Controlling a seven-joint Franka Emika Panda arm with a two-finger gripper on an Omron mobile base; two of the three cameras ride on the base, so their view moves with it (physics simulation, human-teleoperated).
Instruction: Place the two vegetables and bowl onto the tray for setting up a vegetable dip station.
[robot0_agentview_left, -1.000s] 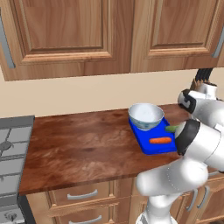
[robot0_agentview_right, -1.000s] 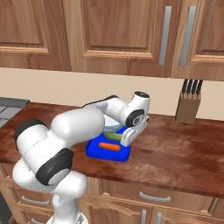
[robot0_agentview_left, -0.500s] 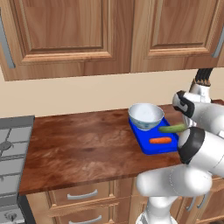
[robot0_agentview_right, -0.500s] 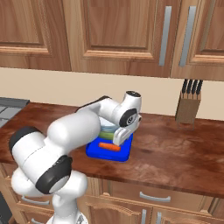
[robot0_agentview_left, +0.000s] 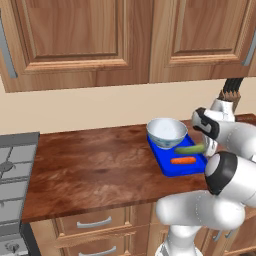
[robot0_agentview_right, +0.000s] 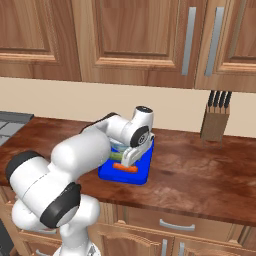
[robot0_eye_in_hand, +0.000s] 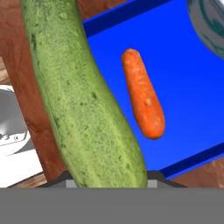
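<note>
Left base view, right of centre: claw (robot0_agentview_left: 206, 148) clamped on green vegetable (robot0_agentview_left: 190, 149), held level above blue tray (robot0_agentview_left: 172, 169) for dropping beside carrot (robot0_agentview_left: 183, 160); bowl (robot0_agentview_left: 167, 133) sits on tray's far end, upper part.

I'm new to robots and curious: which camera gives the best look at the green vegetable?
The hand view: the green vegetable fills it close up, held by the gripper above the blue tray. The left base view shows it small and whole; the right base view shows just a sliver behind the arm.
</note>
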